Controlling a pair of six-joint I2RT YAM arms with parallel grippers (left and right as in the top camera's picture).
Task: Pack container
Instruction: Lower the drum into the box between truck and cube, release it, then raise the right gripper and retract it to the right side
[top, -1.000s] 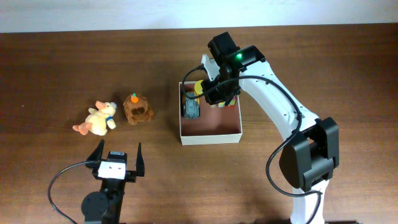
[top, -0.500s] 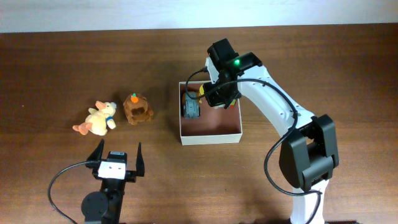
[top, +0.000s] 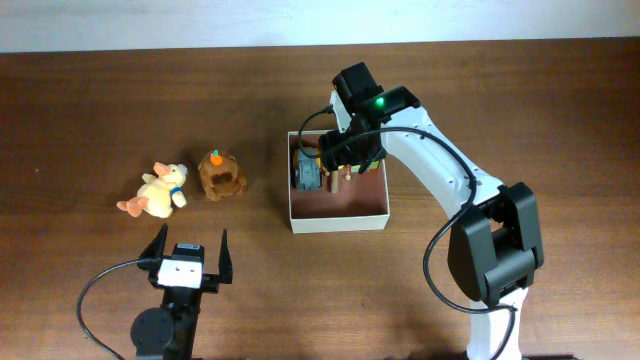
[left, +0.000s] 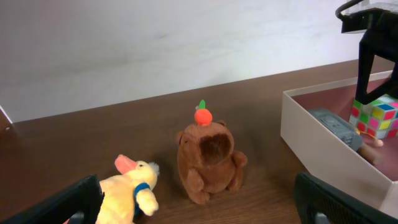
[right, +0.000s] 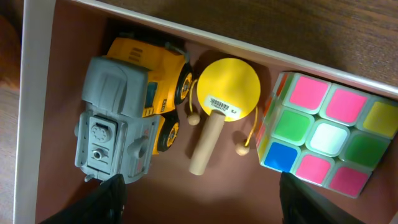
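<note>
The container (top: 338, 222) is a shallow white-walled box with a brown floor, right of the table's centre. My right gripper (top: 345, 158) hangs over its back half, open, with nothing between its fingers (right: 109, 198). Below it on the box floor (right: 37, 112) lie a grey and yellow toy truck (right: 124, 118), a yellow hand drum with a wooden handle (right: 216, 109) and a colour cube (right: 323, 134). A brown plush with an orange top (top: 222, 175) and a yellow duck plush (top: 155, 191) lie on the table to the left. My left gripper (top: 190, 252) stands open near the front edge, short of both plushes (left: 208, 158).
In the left wrist view the container's near wall (left: 323, 149) rises at the right, with the right arm's gripper (left: 373, 37) above it. The duck plush (left: 130, 193) lies close to my left finger. Bare wood lies between the plushes and the box.
My right gripper has opened and let go of the yellow hand drum, which now lies on the box floor. The left arm has not moved.
</note>
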